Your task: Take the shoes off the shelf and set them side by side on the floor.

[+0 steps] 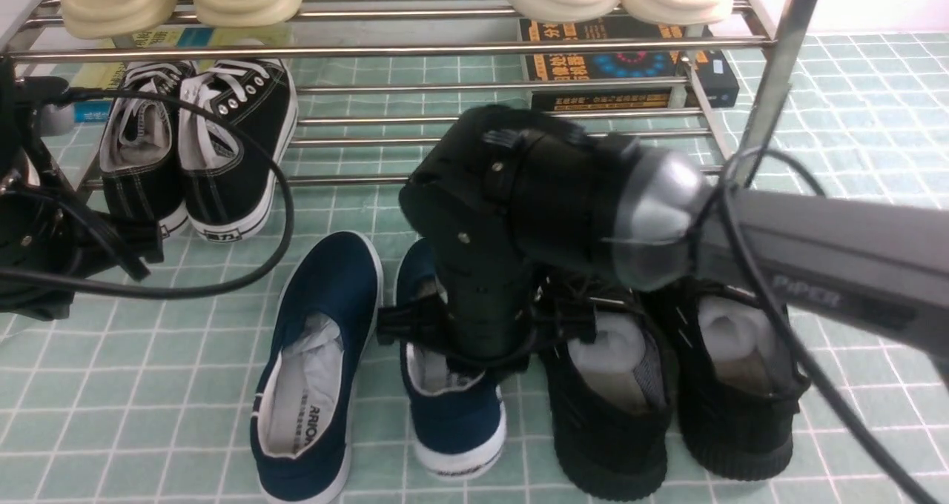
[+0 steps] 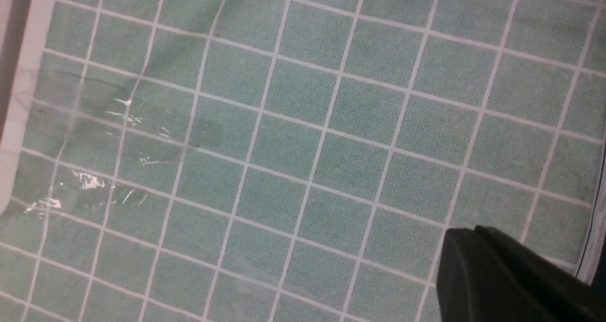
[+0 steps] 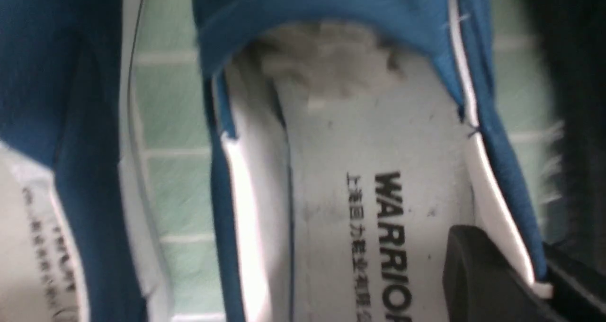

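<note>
The left gripper (image 2: 483, 265) is seen clenched on nothing above bare floor (image 1: 148, 415), at the far left. Black lace-ups (image 1: 200, 148) are rested on the lower rods of the shelf (image 1: 445, 44). In front of the shelf, the two navy shoes are side by side, the left one set on the floor and the right one held with its heel raised, toes toward the shelf, close but not touching. The left shoe (image 1: 326, 304) is angled slightly and is gripped by nothing. The side wall of the right shoe (image 1: 456, 415) is pinched by the right gripper (image 3: 530, 284), with one finger (image 3: 473, 274) placed inside over the insole. Just beside that shoe, to the right, black knit sneakers (image 1: 667, 385) are stood on the floor.
</note>
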`<state>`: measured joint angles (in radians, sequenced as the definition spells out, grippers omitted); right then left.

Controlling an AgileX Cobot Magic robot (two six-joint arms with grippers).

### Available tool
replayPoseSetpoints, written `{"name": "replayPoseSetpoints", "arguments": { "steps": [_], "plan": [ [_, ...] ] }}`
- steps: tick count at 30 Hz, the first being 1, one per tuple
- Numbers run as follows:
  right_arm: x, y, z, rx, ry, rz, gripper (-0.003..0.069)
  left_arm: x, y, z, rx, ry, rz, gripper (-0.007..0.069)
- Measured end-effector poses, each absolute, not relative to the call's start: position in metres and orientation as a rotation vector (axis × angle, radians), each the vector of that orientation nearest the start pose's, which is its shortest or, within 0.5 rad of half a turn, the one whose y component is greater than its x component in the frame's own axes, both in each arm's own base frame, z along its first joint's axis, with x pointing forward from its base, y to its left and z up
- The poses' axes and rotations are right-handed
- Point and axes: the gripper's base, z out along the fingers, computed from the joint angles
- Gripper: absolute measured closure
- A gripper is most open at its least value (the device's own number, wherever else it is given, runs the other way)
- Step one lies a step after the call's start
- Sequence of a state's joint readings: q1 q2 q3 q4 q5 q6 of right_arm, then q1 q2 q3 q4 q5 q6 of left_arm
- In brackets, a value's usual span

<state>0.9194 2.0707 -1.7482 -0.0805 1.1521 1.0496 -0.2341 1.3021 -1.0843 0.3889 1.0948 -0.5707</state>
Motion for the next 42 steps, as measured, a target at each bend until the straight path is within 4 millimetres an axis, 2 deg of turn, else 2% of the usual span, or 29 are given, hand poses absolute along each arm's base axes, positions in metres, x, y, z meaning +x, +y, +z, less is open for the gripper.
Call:
{"name": "replayPoseSetpoints", "arguments": {
  "steps": [4,9,11,12,14,15,17,18,19,20,21,23,25,26,27,31,32,33,34,37,42],
  "plan": [
    [0.266,0.349,0.221,0.168,2.993,0.216,0.0547,0.245,-0.027,0.315,-0.292,2.658,0.289,0.0622],
    [0.262,0.351,0.222,0.066,3.008,0.219,0.0372,0.244,-0.026,0.315,-0.296,2.666,0.296,0.0622],
    [0.261,0.351,0.222,0.023,3.02,0.212,0.0337,0.244,-0.026,0.315,-0.296,2.666,0.296,0.0622],
    [0.262,0.349,0.226,-0.068,3.035,0.194,0.0291,0.244,-0.026,0.314,-0.299,2.668,0.297,0.0622],
    [0.263,0.347,0.234,-0.16,3.031,0.199,0.0274,0.244,-0.026,0.314,-0.299,2.669,0.298,0.0622],
    [0.268,0.344,0.249,-0.297,2.993,0.239,0.0267,0.244,-0.026,0.314,-0.299,2.67,0.299,0.0622],
    [0.272,0.337,0.272,-0.458,2.923,0.311,0.0278,0.244,-0.026,0.314,-0.3,2.672,0.301,0.0622],
    [0.273,0.336,0.272,-0.453,2.926,0.315,0.0281,0.244,-0.026,0.314,-0.3,2.672,0.301,0.0622],
    [0.273,0.326,0.296,-0.559,2.866,0.387,0.0316,0.244,-0.026,0.314,-0.3,2.672,0.301,0.0622],
    [0.272,0.321,0.307,-0.595,2.836,0.42,0.0343,0.244,-0.026,0.314,-0.301,2.672,0.3,0.0622],
    [0.273,0.32,0.307,-0.602,2.836,0.421,0.0349,0.244,-0.026,0.314,-0.301,2.672,0.3,0.0622],
    [0.268,0.304,0.338,-0.656,2.761,0.494,0.0445,0.244,-0.027,0.314,-0.303,2.674,0.29,0.0622],
    [0.262,0.294,0.357,-0.685,2.711,0.525,0.0508,0.244,-0.027,0.314,-0.303,2.672,0.287,0.0622],
    [0.26,0.292,0.361,-0.69,2.698,0.53,0.0514,0.244,-0.027,0.314,-0.303,2.673,0.286,0.0622],
    [0.252,0.284,0.38,-0.711,2.645,0.553,0.0563,0.244,-0.027,0.314,-0.305,2.675,0.281,0.0622],
    [0.226,0.258,0.426,-0.724,2.514,0.63,0.0649,0.244,-0.028,0.314,-0.309,2.678,0.272,0.0621],
    [0.224,0.256,0.428,-0.723,2.508,0.634,0.0649,0.244,-0.028,0.314,-0.309,2.678,0.272,0.062],
    [0.208,0.24,0.452,-0.718,2.438,0.668,0.0663,0.243,-0.028,0.314,-0.309,2.678,0.271,0.062],
    [0.207,0.238,0.454,-0.719,2.429,0.67,0.0663,0.243,-0.028,0.314,-0.309,2.678,0.271,0.062],
    [0.177,0.207,0.489,-0.744,2.302,0.715,0.0664,0.243,-0.028,0.314,-0.31,2.679,0.27,0.0615],
    [0.128,0.159,0.529,-0.798,2.094,0.76,0.0664,0.243,-0.028,0.314,-0.31,2.679,0.27,0.0613]
  ]
}}
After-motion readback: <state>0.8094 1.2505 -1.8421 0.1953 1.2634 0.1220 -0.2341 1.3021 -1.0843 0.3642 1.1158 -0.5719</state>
